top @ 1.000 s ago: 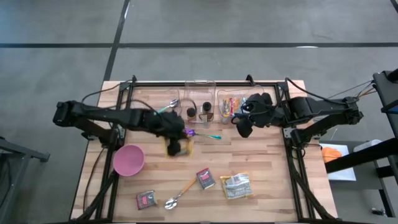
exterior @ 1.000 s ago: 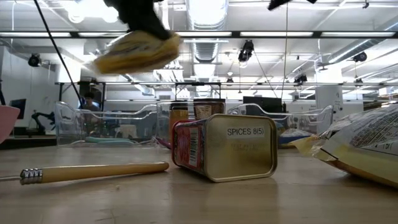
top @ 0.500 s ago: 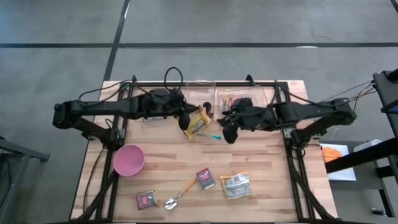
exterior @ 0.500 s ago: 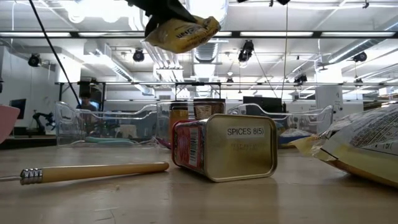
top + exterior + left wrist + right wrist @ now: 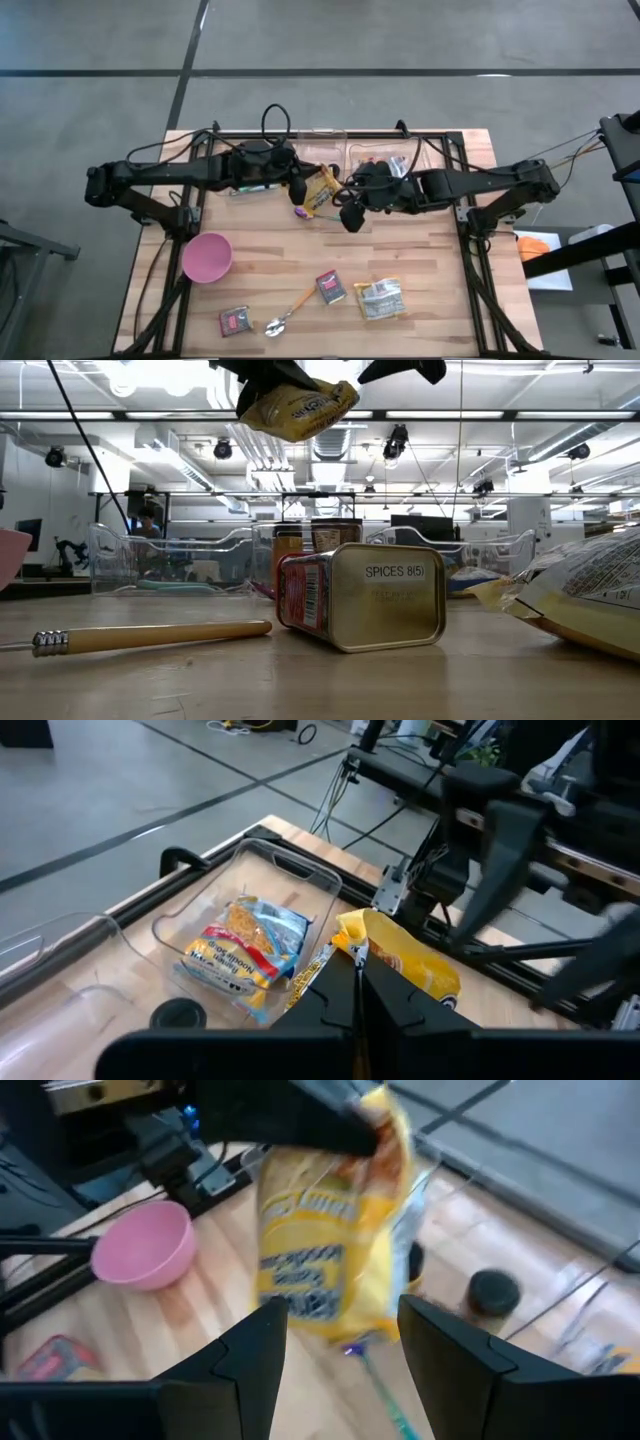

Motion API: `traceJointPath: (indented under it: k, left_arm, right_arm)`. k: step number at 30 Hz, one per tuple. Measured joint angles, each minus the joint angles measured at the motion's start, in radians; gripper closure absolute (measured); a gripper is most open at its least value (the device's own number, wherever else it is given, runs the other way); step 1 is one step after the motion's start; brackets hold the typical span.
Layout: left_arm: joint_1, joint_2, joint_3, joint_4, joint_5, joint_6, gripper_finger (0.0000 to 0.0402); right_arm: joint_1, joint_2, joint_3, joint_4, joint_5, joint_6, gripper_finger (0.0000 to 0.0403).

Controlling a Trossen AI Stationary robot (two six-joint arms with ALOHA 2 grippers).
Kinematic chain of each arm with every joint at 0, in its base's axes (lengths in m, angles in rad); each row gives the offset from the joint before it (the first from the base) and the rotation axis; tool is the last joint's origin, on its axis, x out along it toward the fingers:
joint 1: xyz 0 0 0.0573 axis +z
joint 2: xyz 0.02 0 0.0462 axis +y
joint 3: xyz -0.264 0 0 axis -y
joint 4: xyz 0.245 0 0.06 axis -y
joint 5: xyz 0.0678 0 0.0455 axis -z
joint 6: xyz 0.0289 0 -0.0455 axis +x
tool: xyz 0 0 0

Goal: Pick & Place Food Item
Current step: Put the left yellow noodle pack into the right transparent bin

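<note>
A yellow food packet (image 5: 321, 189) hangs above the table's far middle, with my left gripper (image 5: 302, 190) shut on it. In the left wrist view the packet (image 5: 405, 960) is in the air beside a clear bin (image 5: 285, 870) that holds a colourful snack bag (image 5: 243, 952). My right gripper (image 5: 350, 217) stands open just to the right of the packet. In its own view the packet (image 5: 325, 1250) hangs ahead of the spread fingers, apart from them. The low view shows the packet (image 5: 296, 405) high above the tabletop. My left gripper pinches the packet's crimped end edge (image 5: 354, 951) between its two shut fingers. It comes from the table's left, slanting a little downward. The packet is lifted clear of the table and sticks out beyond the fingertips, tilted.
On the near half of the table lie a pink bowl (image 5: 207, 256), a spice tin (image 5: 331, 287), a wooden-handled spoon (image 5: 290, 312), a silver-and-yellow snack bag (image 5: 379, 298) and a small red packet (image 5: 236, 320). A teal spoon (image 5: 325, 214) lies under the grippers. Clear bins (image 5: 385, 152) line the far edge.
My left gripper has carried the packet up and toward the table's far right, and has tipped more level; the packet stays clear of the table. My right gripper has moved toward the table's left, closing on the packet, and stays open.
</note>
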Motion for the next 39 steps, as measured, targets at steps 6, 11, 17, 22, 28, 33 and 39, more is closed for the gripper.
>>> traceJointPath:
  k: [6, 11, 17, 22, 28, 33, 39]
  left_arm:
    - [0.0, 0.0, 0.0, 0.008, 0.024, 0.007, 0.04]
    - [0.0, 0.0, 0.0, 0.017, 0.04, 0.015, 0.04]
    - [0.0, 0.001, 0.0, 0.042, 0.063, 0.031, 0.04]
    - [-0.001, 0.001, 0.0, 0.047, 0.085, 0.031, 0.04]
    - [-0.001, 0.001, 0.0, 0.05, 0.101, 0.031, 0.04]
    - [-0.001, 0.001, 0.0, 0.05, 0.105, 0.032, 0.04]
    - [-0.001, 0.001, 0.0, 0.049, 0.108, 0.034, 0.04]
  right_arm:
    - [-0.012, -0.001, 0.001, 0.045, 0.003, -0.09, 0.0213]
    - [-0.024, 0.005, -0.001, 0.047, -0.026, -0.093, 0.0213]
    - [-0.05, 0.025, -0.002, 0.049, -0.065, -0.07, 0.0213]
    - [-0.054, 0.039, -0.001, 0.05, -0.068, -0.074, 0.0213]
    - [-0.056, 0.055, -0.001, 0.049, -0.069, -0.081, 0.0213]
    - [-0.055, 0.058, 0.0, 0.05, -0.069, -0.085, 0.0231]
    - [-0.054, 0.058, -0.001, 0.049, -0.069, -0.108, 0.0324]
